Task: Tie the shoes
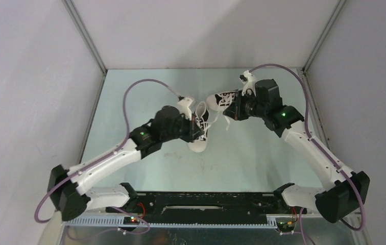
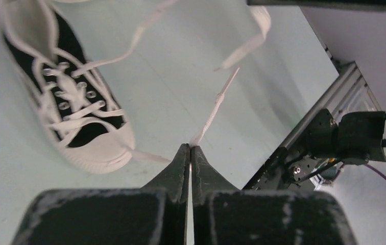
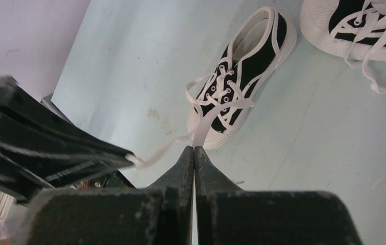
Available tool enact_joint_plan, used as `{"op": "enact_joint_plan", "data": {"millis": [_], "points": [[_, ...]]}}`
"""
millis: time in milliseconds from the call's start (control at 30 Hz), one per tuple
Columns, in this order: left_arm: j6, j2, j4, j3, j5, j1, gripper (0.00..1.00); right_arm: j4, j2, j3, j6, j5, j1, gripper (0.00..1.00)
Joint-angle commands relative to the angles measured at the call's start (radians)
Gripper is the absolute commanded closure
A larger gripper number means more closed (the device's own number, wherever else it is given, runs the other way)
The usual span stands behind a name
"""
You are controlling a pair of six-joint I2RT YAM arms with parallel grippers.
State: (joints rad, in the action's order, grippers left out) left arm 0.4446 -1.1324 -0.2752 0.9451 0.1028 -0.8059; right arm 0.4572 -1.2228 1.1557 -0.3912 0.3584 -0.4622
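Observation:
Two small black canvas shoes with white toe caps lie mid-table. The near shoe (image 1: 198,143) (image 2: 73,102) (image 3: 242,76) has loose white laces. My left gripper (image 1: 196,128) (image 2: 190,148) is shut on one lace (image 2: 216,102) beside the shoe's toe. My right gripper (image 1: 228,111) (image 3: 193,149) is shut on the other lace (image 3: 203,122), which rises from the eyelets. The far shoe (image 1: 222,99) (image 3: 359,25) lies beside the right gripper, its laces loose. The left gripper's fingers (image 3: 53,153) show at the left of the right wrist view, a lace end at their tip.
Pale green table top (image 1: 242,158) enclosed by grey walls at left, back and right. A black rail with the arm bases (image 1: 206,201) runs along the near edge. Purple cables loop above both arms.

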Motion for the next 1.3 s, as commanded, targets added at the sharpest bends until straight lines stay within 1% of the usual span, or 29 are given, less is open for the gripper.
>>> {"op": "enact_joint_plan", "data": {"millis": [0, 67, 133, 167, 200, 233, 267, 333, 433, 467, 533, 633, 700, 767, 800, 900, 967, 1000, 1033, 1100, 1267], "points": [[0.005, -0.124, 0.113, 0.052, -0.004, -0.074, 1.00, 0.078, -0.032, 0.084, 0.011, 0.053, 0.024, 1.00], [0.001, -0.189, 0.139, 0.069, -0.028, -0.092, 1.00, 0.107, -0.043, 0.099, 0.018, 0.061, 0.030, 1.00], [-0.018, -0.251, 0.164, 0.092, -0.023, -0.106, 0.94, 0.130, -0.046, 0.105, 0.024, 0.063, 0.031, 1.00], [-0.029, -0.285, 0.178, 0.097, -0.026, -0.123, 0.86, 0.136, -0.045, 0.105, 0.026, 0.056, 0.031, 1.00], [-0.051, -0.300, 0.176, 0.114, -0.046, -0.144, 0.80, 0.149, -0.042, 0.105, 0.029, 0.046, 0.033, 1.00], [-0.061, -0.323, 0.151, 0.137, -0.058, -0.153, 0.66, 0.163, -0.039, 0.104, 0.031, 0.041, 0.033, 1.00], [-0.073, -0.337, 0.114, 0.147, -0.074, -0.164, 0.56, 0.169, -0.037, 0.104, 0.034, 0.031, 0.033, 1.00], [-0.070, -0.325, 0.083, 0.154, -0.080, -0.163, 0.48, 0.190, -0.027, 0.101, 0.035, 0.014, 0.030, 1.00], [-0.049, -0.270, 0.067, 0.104, -0.067, -0.134, 0.41, 0.178, -0.010, 0.064, 0.028, -0.002, 0.019, 1.00], [-0.038, -0.238, 0.057, 0.093, -0.042, -0.114, 0.37, 0.169, -0.002, 0.053, 0.020, -0.001, 0.014, 1.00], [-0.026, -0.191, 0.030, 0.066, -0.022, -0.078, 0.33, 0.144, 0.004, 0.024, 0.006, 0.005, 0.004, 1.00], [0.003, -0.127, 0.012, 0.007, -0.039, -0.028, 0.31, 0.099, -0.002, -0.019, -0.014, 0.013, -0.020, 1.00], [0.040, -0.091, 0.035, -0.047, -0.037, 0.029, 0.32, 0.063, -0.009, -0.045, -0.039, 0.015, -0.050, 1.00], [0.077, -0.073, 0.086, -0.099, -0.020, 0.119, 0.32, 0.018, -0.019, -0.070, -0.062, 0.021, -0.081, 1.00], [0.089, -0.073, 0.101, -0.128, -0.013, 0.139, 0.33, -0.015, -0.022, -0.087, -0.070, 0.022, -0.105, 1.00], [0.129, -0.093, 0.176, -0.171, 0.021, 0.217, 0.33, -0.072, -0.038, -0.112, -0.110, 0.011, -0.163, 1.00], [0.148, -0.119, 0.218, -0.190, 0.031, 0.250, 0.33, -0.115, -0.057, -0.125, -0.130, -0.003, -0.235, 1.00], [0.164, -0.130, 0.235, -0.200, 0.040, 0.261, 0.33, -0.142, -0.066, -0.128, -0.136, -0.011, -0.251, 1.00], [0.171, -0.158, 0.261, -0.204, 0.068, 0.282, 0.33, -0.154, -0.086, -0.130, -0.146, -0.027, -0.285, 1.00], [0.190, -0.199, 0.318, -0.205, 0.102, 0.302, 0.33, -0.188, -0.124, -0.130, -0.160, -0.048, -0.322, 1.00], [0.208, -0.280, 0.355, -0.163, 0.136, 0.307, 0.34, -0.281, -0.238, -0.132, -0.196, -0.040, -0.352, 1.00]]}}
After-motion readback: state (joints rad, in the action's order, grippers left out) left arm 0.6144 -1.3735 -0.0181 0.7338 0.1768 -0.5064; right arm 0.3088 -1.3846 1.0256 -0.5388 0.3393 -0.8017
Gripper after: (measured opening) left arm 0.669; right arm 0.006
